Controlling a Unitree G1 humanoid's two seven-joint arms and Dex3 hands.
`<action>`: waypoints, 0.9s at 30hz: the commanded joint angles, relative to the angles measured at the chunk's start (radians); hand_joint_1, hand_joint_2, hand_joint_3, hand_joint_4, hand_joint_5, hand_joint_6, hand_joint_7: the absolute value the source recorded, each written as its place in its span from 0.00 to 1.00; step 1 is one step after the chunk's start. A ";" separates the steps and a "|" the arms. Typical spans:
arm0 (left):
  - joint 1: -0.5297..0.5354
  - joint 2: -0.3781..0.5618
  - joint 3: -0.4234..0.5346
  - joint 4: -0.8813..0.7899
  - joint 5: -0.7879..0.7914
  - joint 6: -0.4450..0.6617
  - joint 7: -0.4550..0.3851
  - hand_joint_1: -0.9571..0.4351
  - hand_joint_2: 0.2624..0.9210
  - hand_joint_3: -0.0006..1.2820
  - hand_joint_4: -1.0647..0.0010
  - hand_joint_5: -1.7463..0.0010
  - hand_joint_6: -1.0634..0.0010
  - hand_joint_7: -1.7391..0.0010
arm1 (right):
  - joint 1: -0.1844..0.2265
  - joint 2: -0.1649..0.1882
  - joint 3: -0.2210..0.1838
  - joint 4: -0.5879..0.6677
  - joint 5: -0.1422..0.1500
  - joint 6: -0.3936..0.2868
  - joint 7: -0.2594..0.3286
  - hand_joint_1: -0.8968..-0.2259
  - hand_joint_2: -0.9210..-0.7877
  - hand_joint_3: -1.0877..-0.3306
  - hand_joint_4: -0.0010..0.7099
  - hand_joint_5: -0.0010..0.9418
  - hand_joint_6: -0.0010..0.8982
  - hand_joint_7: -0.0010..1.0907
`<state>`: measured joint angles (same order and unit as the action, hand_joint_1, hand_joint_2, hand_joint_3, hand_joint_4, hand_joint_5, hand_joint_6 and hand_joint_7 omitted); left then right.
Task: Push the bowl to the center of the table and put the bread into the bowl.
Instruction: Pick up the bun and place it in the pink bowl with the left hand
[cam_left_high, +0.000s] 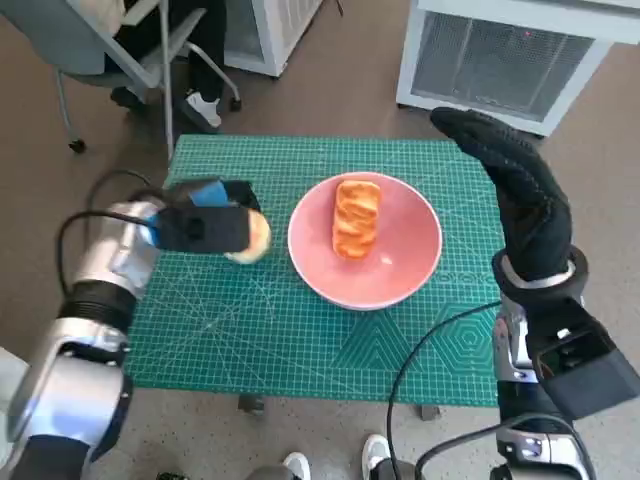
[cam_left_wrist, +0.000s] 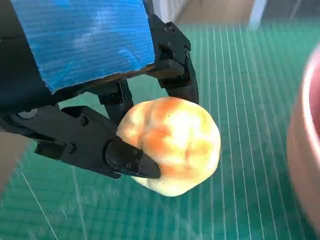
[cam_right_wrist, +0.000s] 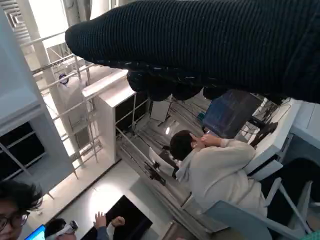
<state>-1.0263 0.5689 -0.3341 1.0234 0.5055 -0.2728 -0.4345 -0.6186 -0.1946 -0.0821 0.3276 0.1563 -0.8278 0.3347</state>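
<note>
Green cutting mat across the middle of the head view, with a pink bowl at its centre holding a striped loaf of bread. At right of frame, right hand in its black glove raised over the mat's far right corner, fingers stretched out and holding nothing. At left of frame, left hand pinching a round bread roll between black fingers, just beside the bowl's left rim.

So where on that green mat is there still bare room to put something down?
Bare mat runs along the near edge, below the pink bowl. The left side is crowded by the left robot hand holding a bread roll; another bread lies in the bowl.
</note>
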 joint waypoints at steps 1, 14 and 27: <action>-0.034 0.022 0.051 -0.141 -0.047 -0.016 -0.004 0.69 0.99 0.07 0.41 0.28 0.39 0.36 | 0.011 0.004 0.000 0.006 -0.005 0.004 -0.009 0.43 0.00 0.24 0.00 0.54 0.00 0.64; 0.028 -0.019 0.088 -0.412 -0.121 -0.035 -0.027 0.69 0.97 0.09 0.36 0.35 0.42 0.29 | 0.012 0.003 0.002 0.001 -0.003 0.010 -0.010 0.43 0.00 0.24 0.00 0.55 0.00 0.64; 0.015 -0.129 0.008 -0.424 -0.108 -0.053 -0.090 0.69 0.98 0.09 0.39 0.28 0.44 0.34 | 0.020 0.001 0.002 -0.014 0.003 0.019 -0.009 0.43 0.00 0.24 0.00 0.54 0.00 0.63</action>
<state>-1.0075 0.4607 -0.3060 0.5977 0.3938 -0.3211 -0.5060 -0.6182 -0.1909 -0.0799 0.3204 0.1554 -0.8226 0.3263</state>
